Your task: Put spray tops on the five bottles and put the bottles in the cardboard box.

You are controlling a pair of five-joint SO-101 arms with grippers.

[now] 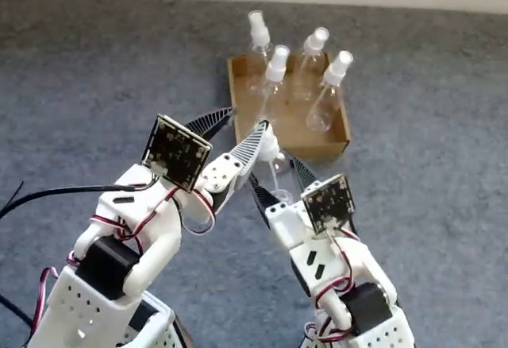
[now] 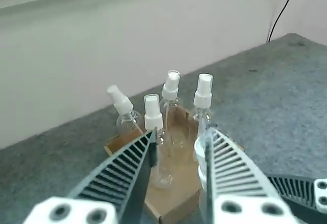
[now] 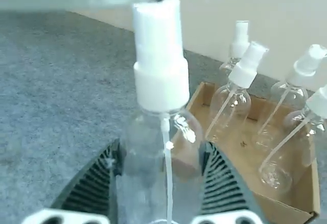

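My right gripper [image 1: 275, 175] [image 3: 161, 152] is shut on a clear bottle [image 1: 279, 179] [image 3: 148, 178], held upright just in front of the cardboard box [image 1: 317, 149] [image 3: 245, 142]. A white spray top [image 1: 270, 145] [image 3: 158, 65] sits on the bottle's neck. My left gripper [image 1: 248, 120] [image 2: 180, 133] stands open above it, one finger beside the spray top [image 2: 201, 155]. Several clear bottles with spray tops [image 1: 274, 74] [image 2: 153, 127] [image 3: 230, 96] stand inside the box [image 2: 173, 208].
Grey carpet covers the table all round. A pale wall rises behind the box. A black cable [image 1: 48, 193] runs off to the left near the left arm's base.
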